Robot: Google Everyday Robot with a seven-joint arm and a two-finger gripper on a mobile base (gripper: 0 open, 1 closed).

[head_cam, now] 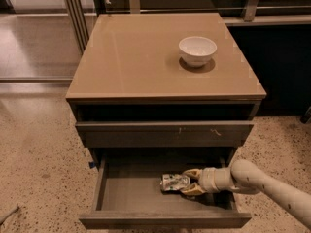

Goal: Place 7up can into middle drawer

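The 7up can (174, 182), small, silver with green print and dented, lies on its side on the flat grey floor of the open middle drawer (131, 195), right of the drawer's centre. My gripper (186, 182) reaches into the drawer from the right on a pale arm. Its yellowish fingers (192, 173) sit on either side of the can's right end. The drawer is pulled out, with a plain front edge at the bottom of the view.
A white bowl (197, 50) stands on the tan cabinet top (136, 62) at the back right. A closed drawer front with pale scratches (165, 132) is above the open drawer. Speckled floor surrounds the cabinet; glass door rails stand at the back left.
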